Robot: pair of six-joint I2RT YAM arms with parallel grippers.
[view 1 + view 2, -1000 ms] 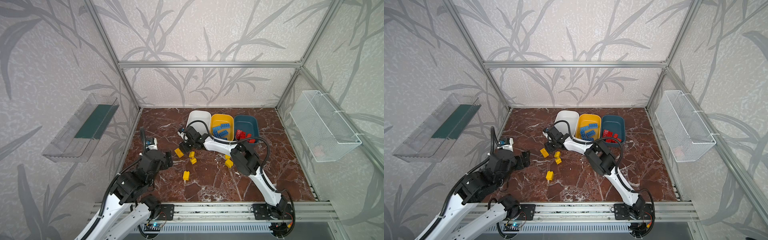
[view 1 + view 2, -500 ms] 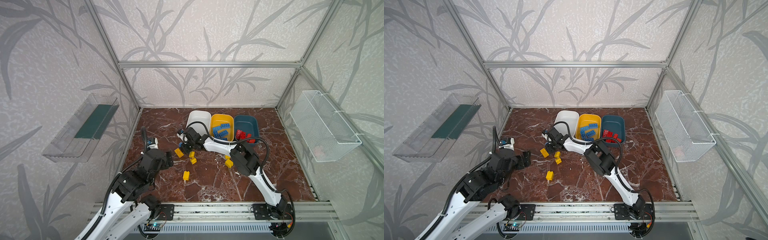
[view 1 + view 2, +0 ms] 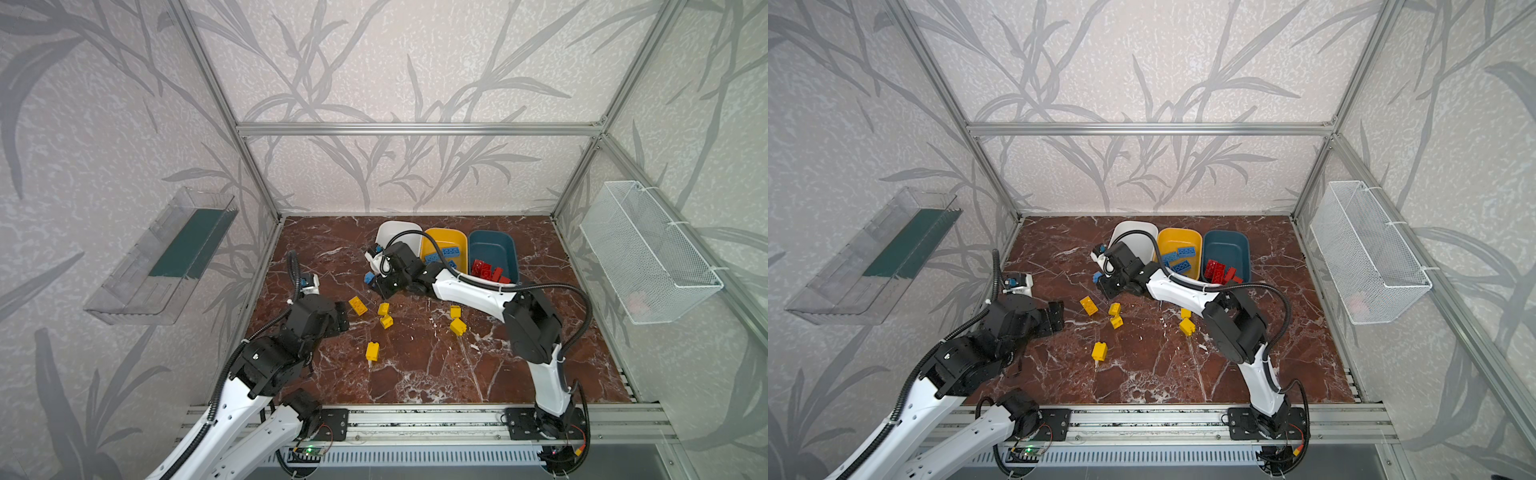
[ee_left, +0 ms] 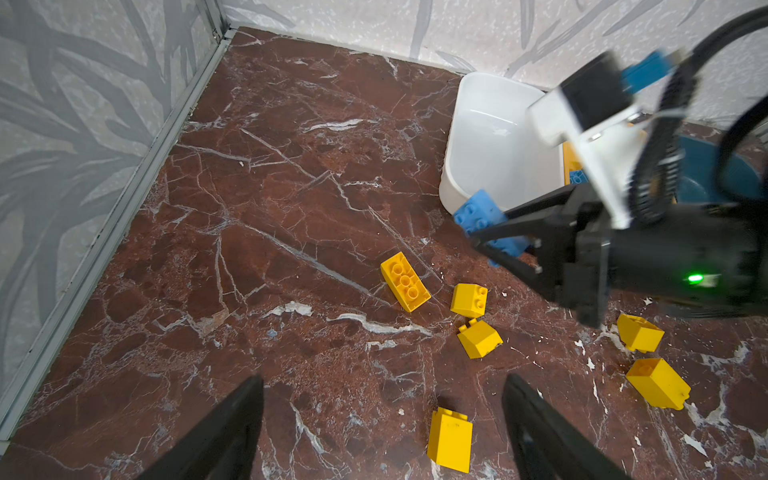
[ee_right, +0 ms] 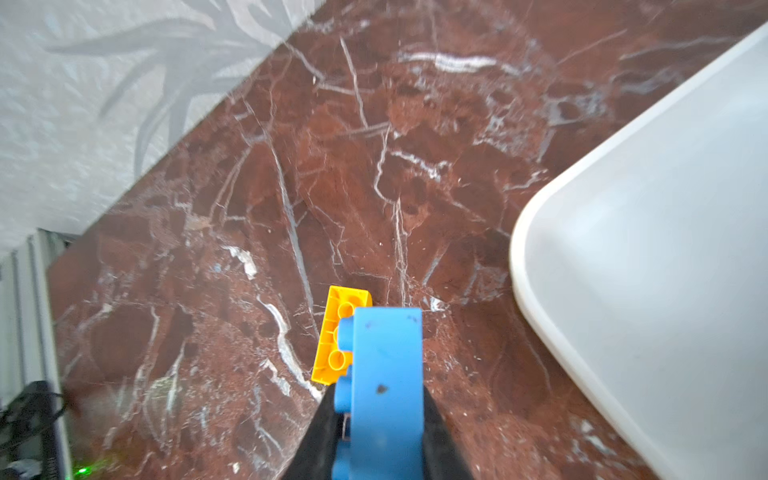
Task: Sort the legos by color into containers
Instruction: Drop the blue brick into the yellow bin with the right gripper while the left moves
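My right gripper [image 3: 373,283] [image 5: 380,401] is shut on a blue lego [image 3: 368,277] [image 4: 478,210] just in front of the white container [image 3: 395,230]. The brick is tilted and sticks out past the fingertips. Several yellow legos [image 3: 357,306] [image 3: 1099,351] lie scattered on the marble floor. The yellow container [image 3: 461,239] holds blue legos [image 3: 448,252]. Beside it, the teal container [image 3: 498,245] holds red legos [image 3: 486,269]. My left gripper [image 3: 343,316] [image 4: 382,388] hangs open above the floor near the left wall, with a yellow lego [image 4: 451,440] lying below and between its fingers.
A clear plastic tray [image 3: 166,257] hangs on the left wall and a white wire basket [image 3: 648,253] on the right wall. The right arm's cable [image 3: 552,286] loops over the white and yellow containers. A metal rail [image 3: 415,424] runs along the front.
The right gripper's jaws have closed on the blue lego. The right arm has risen, and the left arm has stayed almost where it was.
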